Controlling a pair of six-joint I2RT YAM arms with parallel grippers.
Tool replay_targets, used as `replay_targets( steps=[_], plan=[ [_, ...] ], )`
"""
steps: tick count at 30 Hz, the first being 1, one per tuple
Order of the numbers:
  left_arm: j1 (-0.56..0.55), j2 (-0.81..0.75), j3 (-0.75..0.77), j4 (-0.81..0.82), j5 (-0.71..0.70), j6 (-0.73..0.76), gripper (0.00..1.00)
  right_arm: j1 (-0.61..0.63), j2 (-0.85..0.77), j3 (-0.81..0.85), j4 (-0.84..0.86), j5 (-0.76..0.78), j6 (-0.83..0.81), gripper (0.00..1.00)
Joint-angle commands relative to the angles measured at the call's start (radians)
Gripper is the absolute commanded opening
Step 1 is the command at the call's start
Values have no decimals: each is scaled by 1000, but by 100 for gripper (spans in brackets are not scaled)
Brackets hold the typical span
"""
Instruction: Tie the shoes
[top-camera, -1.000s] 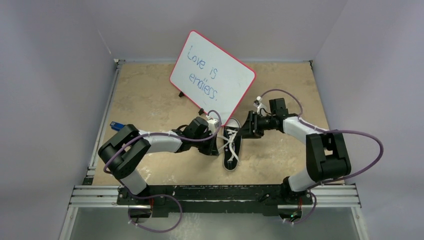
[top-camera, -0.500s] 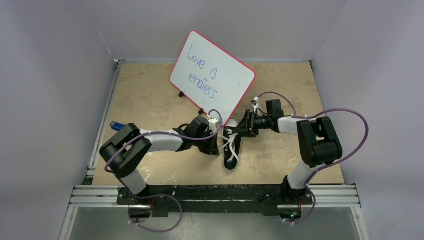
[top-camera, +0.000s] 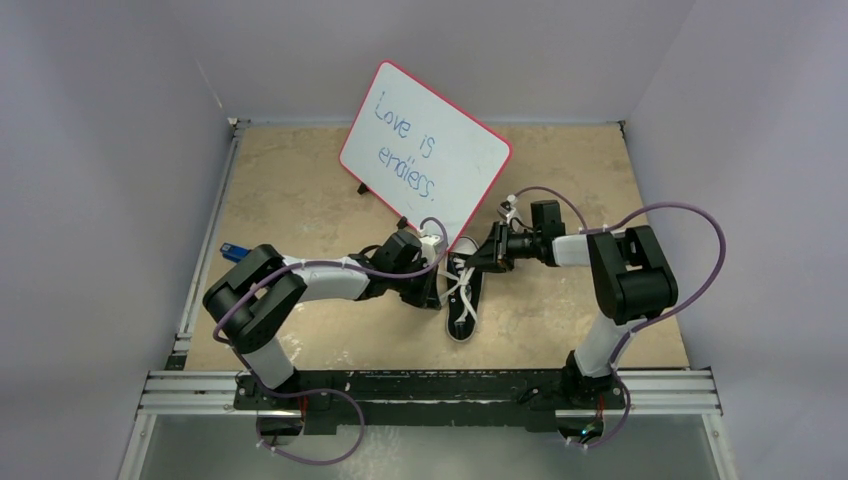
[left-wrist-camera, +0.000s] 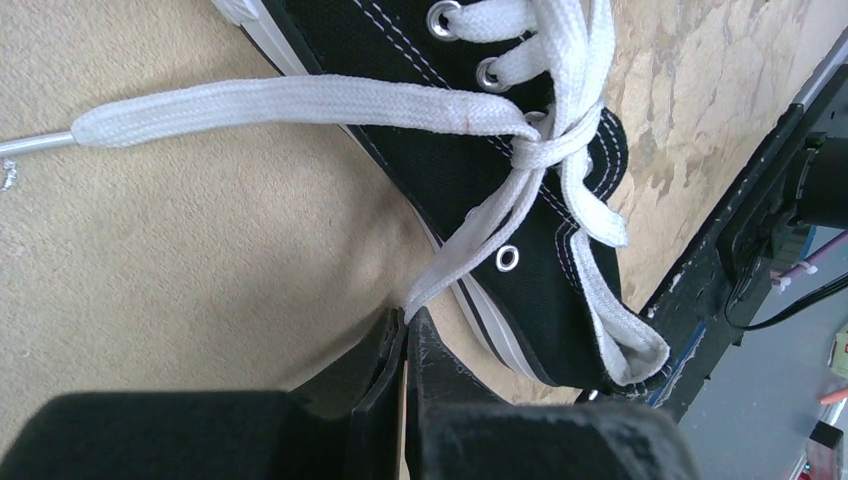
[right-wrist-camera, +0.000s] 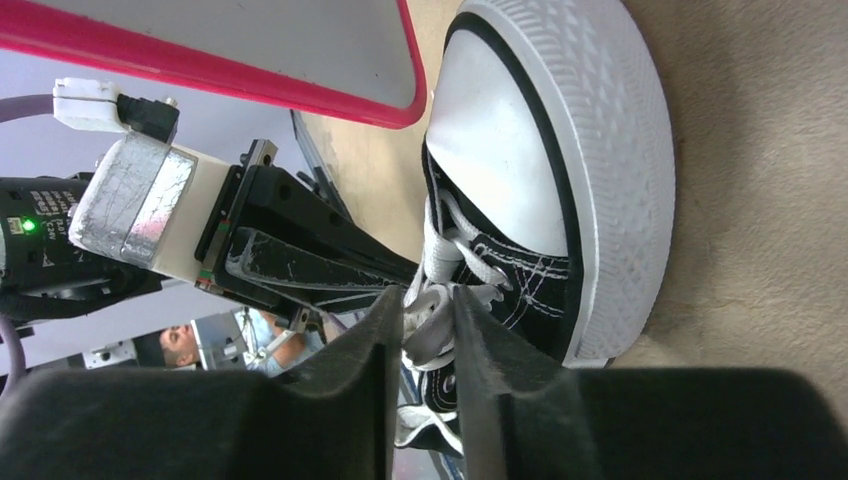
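The shoe (top-camera: 463, 300) is a small black sneaker with white laces, lying mid-table with its white toe cap (right-wrist-camera: 505, 150) pointing away from the arm bases. My left gripper (left-wrist-camera: 405, 318) is shut on a lace strand that runs taut from the half-knot (left-wrist-camera: 541, 150) down to its tips; in the top view it (top-camera: 436, 290) sits at the shoe's left side. Another lace end (left-wrist-camera: 280, 100) trails loose over the table. My right gripper (right-wrist-camera: 428, 306) is closing on a lace loop near the toe end, at the shoe's right side (top-camera: 474, 262).
A red-rimmed whiteboard (top-camera: 425, 150) stands tilted just behind the shoe, its lower edge (right-wrist-camera: 200, 60) close above the toe. A small blue-and-black tool (top-camera: 231, 250) lies at the table's left rail. The two grippers face each other across the shoe.
My right gripper has moved left to the shoe and its jaws have narrowed onto the lace; its elbow has swung inward. The left gripper has stayed shut on its strand.
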Motion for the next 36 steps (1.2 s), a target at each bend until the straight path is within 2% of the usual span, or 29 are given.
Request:
replay_targets(
  steps=[1, 6, 12, 20, 27, 32, 36],
  plan=[
    [7, 3, 31, 11, 19, 24, 0, 3, -49, -16, 15, -40, 7, 22],
    [7, -4, 18, 12, 18, 12, 0, 2, -65, -8, 45, -11, 46, 0],
    [6, -24, -18, 20, 25, -19, 0, -2, -136, -15, 18, 175, 86, 0],
    [1, -63, -77, 25, 0, -69, 0, -17, -199, -75, 125, 340, 177, 0],
    [-2, -79, -98, 0, -41, -75, 0, -60, -250, -145, 184, 395, 248, 0],
    [-13, -80, -135, 8, -57, -86, 0, -147, -254, -206, 232, 348, 271, 0],
    [-21, -78, -152, 4, -56, -80, 0, -169, -254, -230, 255, 328, 279, 0]
  ],
)
